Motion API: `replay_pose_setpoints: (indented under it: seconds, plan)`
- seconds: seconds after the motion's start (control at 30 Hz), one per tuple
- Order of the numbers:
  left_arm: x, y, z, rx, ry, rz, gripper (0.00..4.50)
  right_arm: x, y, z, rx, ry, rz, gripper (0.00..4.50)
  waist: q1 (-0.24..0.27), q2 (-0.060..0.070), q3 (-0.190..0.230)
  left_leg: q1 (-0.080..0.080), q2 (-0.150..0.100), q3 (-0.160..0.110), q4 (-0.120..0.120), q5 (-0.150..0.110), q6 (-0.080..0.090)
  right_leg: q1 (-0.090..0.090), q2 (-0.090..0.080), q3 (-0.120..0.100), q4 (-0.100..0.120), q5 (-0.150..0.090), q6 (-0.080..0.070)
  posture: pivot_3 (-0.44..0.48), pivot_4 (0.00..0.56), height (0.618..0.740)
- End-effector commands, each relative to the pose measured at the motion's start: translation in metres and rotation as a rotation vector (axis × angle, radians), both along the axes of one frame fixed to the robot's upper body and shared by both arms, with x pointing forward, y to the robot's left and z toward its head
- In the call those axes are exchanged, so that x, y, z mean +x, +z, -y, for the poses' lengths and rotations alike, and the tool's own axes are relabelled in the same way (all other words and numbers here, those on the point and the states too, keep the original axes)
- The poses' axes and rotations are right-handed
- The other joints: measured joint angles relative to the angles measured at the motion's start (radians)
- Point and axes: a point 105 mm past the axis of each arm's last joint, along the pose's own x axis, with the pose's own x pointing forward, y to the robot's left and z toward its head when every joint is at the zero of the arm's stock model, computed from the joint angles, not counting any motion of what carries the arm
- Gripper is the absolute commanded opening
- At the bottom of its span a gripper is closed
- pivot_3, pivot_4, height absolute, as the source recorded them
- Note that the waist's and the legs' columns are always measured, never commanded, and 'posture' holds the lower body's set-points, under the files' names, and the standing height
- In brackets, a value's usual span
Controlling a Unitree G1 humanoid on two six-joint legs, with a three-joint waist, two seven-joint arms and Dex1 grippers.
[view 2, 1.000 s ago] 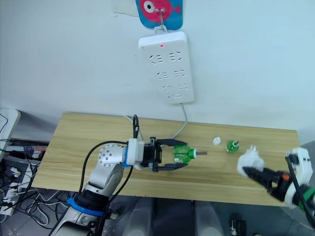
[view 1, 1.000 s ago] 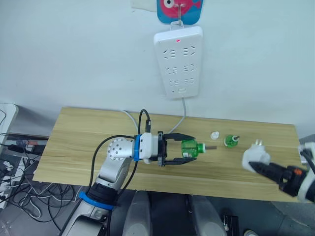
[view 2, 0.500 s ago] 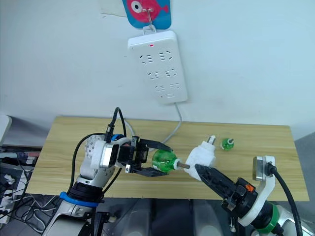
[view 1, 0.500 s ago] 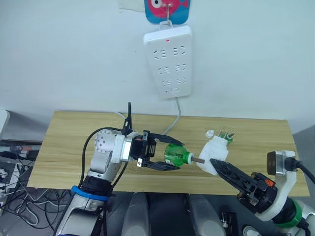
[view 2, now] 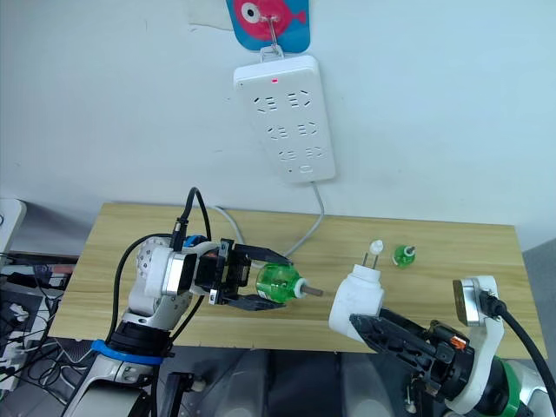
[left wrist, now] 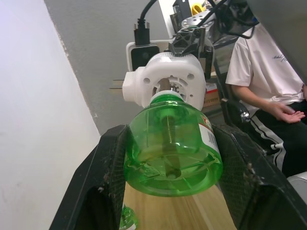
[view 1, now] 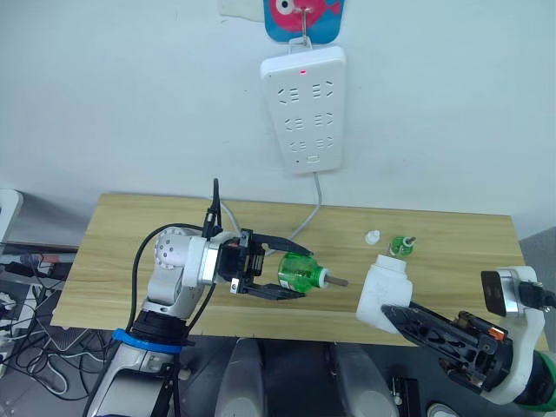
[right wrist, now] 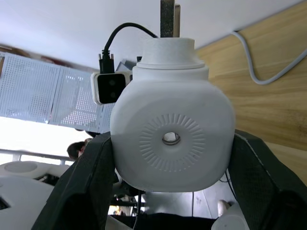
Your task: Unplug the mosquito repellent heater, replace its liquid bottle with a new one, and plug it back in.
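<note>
My left gripper (view 1: 294,274) is shut on a green liquid bottle (view 1: 300,276), held on its side above the table with its dark wick (view 1: 335,281) pointing to the right. My right gripper (view 1: 398,314) is shut on the mosquito repellent heater (view 1: 383,294), a white rounded unit with its prongs (view 2: 374,251) pointing up and away. The heater hangs just right of the wick tip with a small gap between them. The left wrist view looks past the bottle (left wrist: 172,148) to the heater (left wrist: 165,86). In the right wrist view the heater's vent hole (right wrist: 171,139) faces the camera.
A second small green bottle (view 1: 399,246) and a white cap (view 1: 372,236) stand on the wooden table (view 1: 130,252) at the back right. A white power strip (view 1: 304,109) hangs on the wall, with its cable (view 1: 311,213) running down to the table. A person (left wrist: 268,86) sits off to my right.
The right gripper swung in from the far right with the heater, rose close to the wick tip, and now sits clear of it. The left gripper shifted the bottle a little left.
</note>
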Motion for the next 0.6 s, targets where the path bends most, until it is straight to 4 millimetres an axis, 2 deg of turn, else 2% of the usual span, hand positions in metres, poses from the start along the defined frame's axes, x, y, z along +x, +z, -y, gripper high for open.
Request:
replay_pose_setpoints:
  seconds: [0.03, 0.6]
  plan:
    - [-0.004, -0.003, 0.004, 0.003, -0.011, 0.029, 2.25, -0.003, 0.009, -0.002, 0.039, 0.022, 0.027, 2.98, 0.000, 0.000, 0.000, 0.000, 0.000, 0.000, 0.000, 0.000, 0.000, 0.000, 0.000, 0.000, 0.000, 0.000, 0.000, 0.038, 0.336, 0.740]
    - [-0.002, -0.011, 0.020, 0.018, -0.018, 0.033, 2.25, 0.000, 0.013, -0.017, 0.038, 0.065, 0.043, 2.98, 0.000, 0.000, 0.000, 0.001, 0.000, -0.001, 0.001, 0.000, 0.000, 0.001, 0.000, 0.000, 0.002, 0.003, -0.004, 0.035, 0.354, 0.740]
